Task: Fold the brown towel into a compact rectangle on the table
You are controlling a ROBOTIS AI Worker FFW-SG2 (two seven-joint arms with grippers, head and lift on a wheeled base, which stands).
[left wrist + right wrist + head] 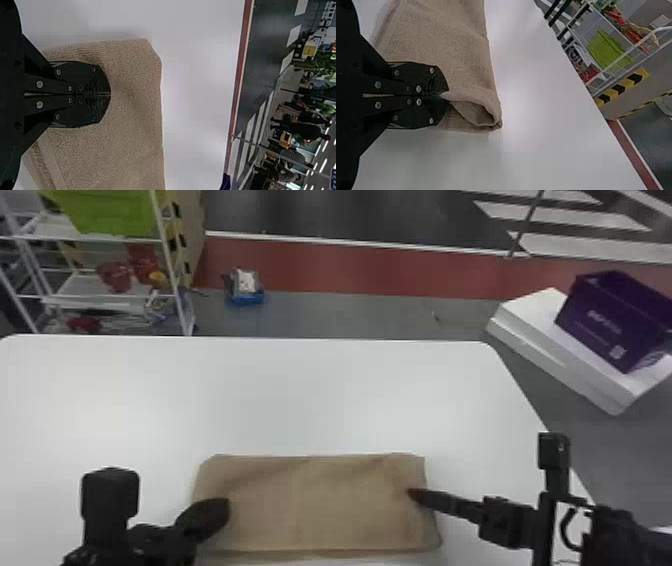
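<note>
touches brown towel (pixel 320 505) at right end with right gripper (pixel 443 95); lies lengthwise toward pressed-together left gripper (pixel 109 94).

At the lower left of the head view, the left gripper (pixel 223 509) is showing matte black with a rounded, paddle-like end, while a blocky black housing (pixel 110 494) is rising nearby. At the lower right, the right gripper (pixel 413 494) is tapering to a slim dark end, near a small black box-shaped piece (pixel 553 450) and a curved black strip (pixel 564 531). At the left of both wrist views, round silvery screws (pixel 39 84) are dotting flat black plates (pixel 421 73) with angled, finely ridged tips.
</note>
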